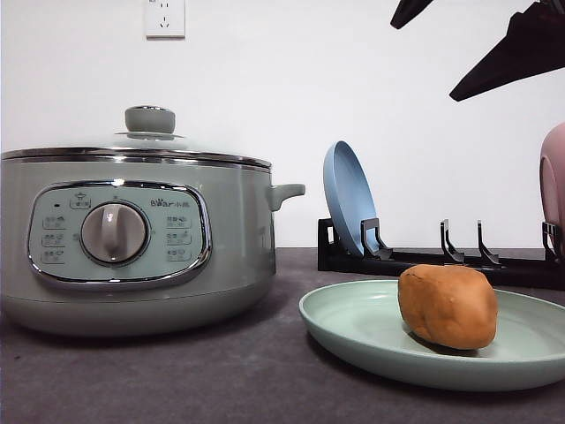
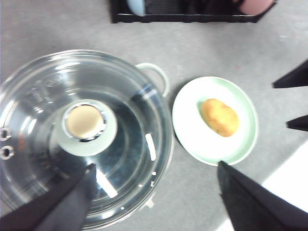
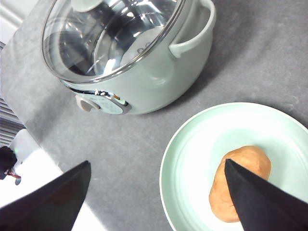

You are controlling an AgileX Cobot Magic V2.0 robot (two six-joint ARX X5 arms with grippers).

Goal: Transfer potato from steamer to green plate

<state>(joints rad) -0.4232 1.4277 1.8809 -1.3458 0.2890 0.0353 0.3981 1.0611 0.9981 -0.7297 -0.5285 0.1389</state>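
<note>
The orange-brown potato lies on the pale green plate, right of centre in the front view. The sage-green steamer stands to the left with its glass lid on. My left gripper hangs open high above the gap between the steamer's lid and the green plate, where the potato rests. My right gripper is open above the plate's edge, one finger covering part of the potato. Its dark fingers show well above the plate.
A black dish rack stands behind the plate, holding a blue plate upright and a pink plate at the right edge. The steamer's side handle points toward the rack. Grey tabletop lies in front.
</note>
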